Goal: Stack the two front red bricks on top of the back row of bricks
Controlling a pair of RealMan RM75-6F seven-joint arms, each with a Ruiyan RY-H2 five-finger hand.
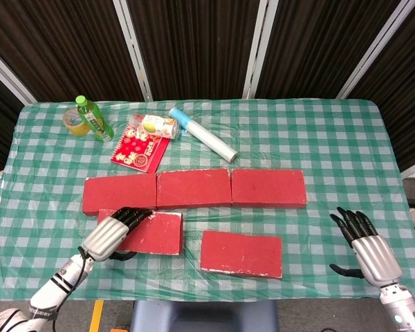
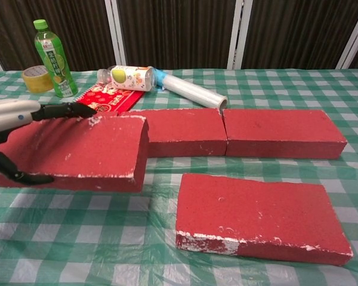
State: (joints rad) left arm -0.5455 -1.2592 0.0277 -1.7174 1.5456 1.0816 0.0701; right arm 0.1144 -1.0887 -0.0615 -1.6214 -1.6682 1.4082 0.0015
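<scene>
My left hand (image 1: 113, 234) (image 2: 21, 116) grips the left end of the front left red brick (image 1: 152, 232) (image 2: 83, 149) and holds it lifted off the table, just in front of the back row. The back row has three red bricks (image 1: 194, 188) (image 2: 185, 128) lying end to end; in the chest view the lifted brick hides the leftmost one. The second front brick (image 1: 241, 254) (image 2: 259, 217) lies flat at the front centre. At the front right, seen only in the head view, my right hand (image 1: 365, 247) hovers with fingers spread and holds nothing.
At the back left stand a green bottle (image 1: 93, 118) (image 2: 52, 58) and a tape roll (image 1: 73, 121) (image 2: 36, 78). A red booklet (image 1: 137, 152), a lying bottle (image 1: 152, 126) and a plastic film roll (image 1: 204, 135) lie behind the brick row. The green checked tablecloth (image 1: 332, 138) covers the table.
</scene>
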